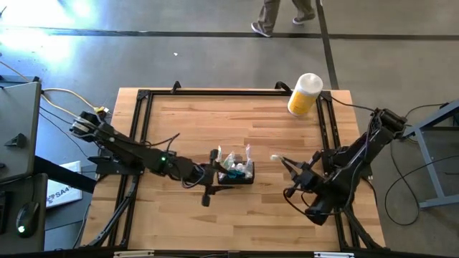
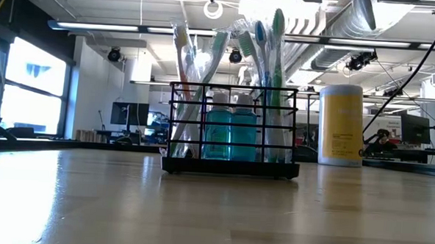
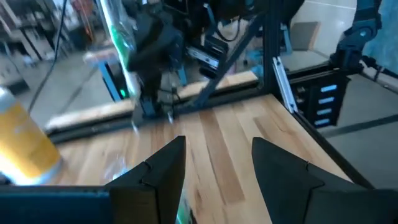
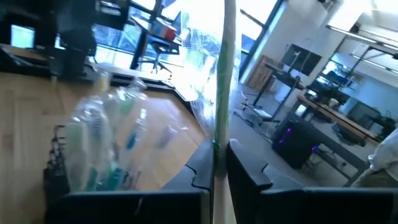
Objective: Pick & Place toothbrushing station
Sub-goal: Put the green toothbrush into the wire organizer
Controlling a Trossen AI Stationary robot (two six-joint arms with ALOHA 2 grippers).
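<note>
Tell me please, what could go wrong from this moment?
The right gripper is shut on a wrapped toothbrush by its lower end only; the long part above may swing or slip. The caddy already looks crowded, so inserting it could catch on other brushes. The left gripper sits open at the caddy and might nudge it.

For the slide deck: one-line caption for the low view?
Black wire-mesh caddy stocked with wrapped toothbrushes, yellow cylinder behind.

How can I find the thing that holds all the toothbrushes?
Look at the wooden table and go to the middle of it. There stands a small black wire caddy with toothbrushes sticking up and blue bottles inside. The only other thing standing there, the yellow cylinder with a white cap, is solid and round.
</note>
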